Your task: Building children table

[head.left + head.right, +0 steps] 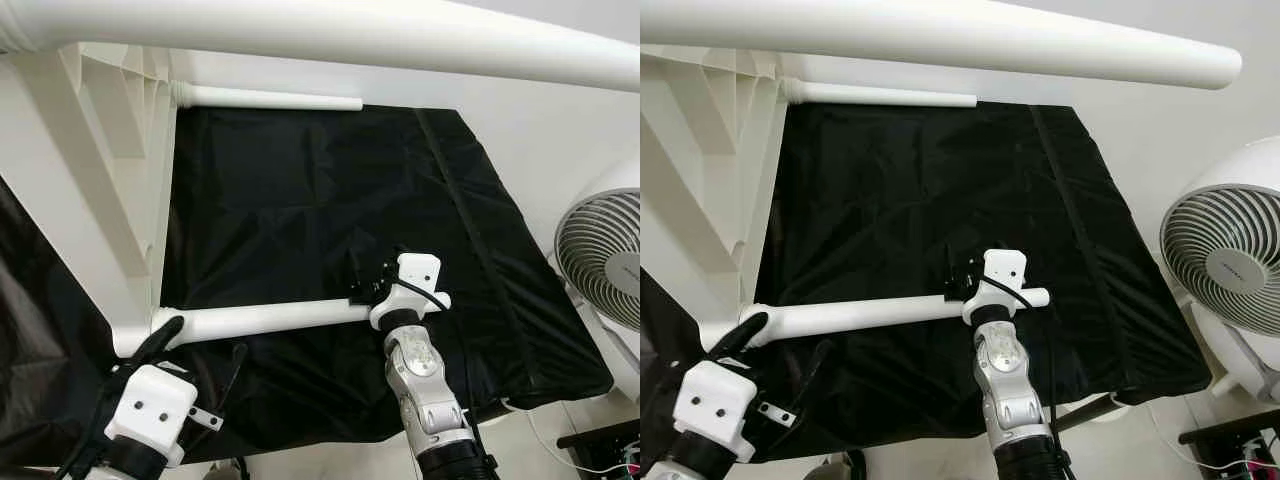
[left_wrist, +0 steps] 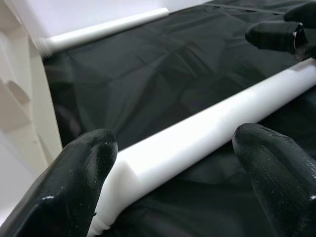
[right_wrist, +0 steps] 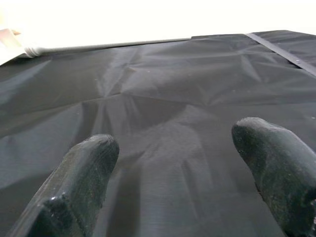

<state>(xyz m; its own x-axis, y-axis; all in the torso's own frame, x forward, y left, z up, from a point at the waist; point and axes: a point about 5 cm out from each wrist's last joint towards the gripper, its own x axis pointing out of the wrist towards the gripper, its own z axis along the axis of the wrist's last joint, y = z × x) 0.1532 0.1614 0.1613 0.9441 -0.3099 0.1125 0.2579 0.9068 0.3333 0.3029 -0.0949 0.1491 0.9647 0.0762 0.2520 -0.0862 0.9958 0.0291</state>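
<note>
Across the black cloth [image 1: 330, 210] lies a white table leg [image 1: 270, 318], socketed into the upturned tabletop [image 1: 90, 180]. Left gripper [image 2: 173, 163] straddles its base, fingers wide. Right gripper [image 1: 375, 285] open over the free end. Close squarely, twist along the leg's axis.

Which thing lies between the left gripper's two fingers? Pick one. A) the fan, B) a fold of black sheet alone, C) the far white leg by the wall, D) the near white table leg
D: in the left wrist view the near white table leg runs between the open left gripper's black fingers.
</note>
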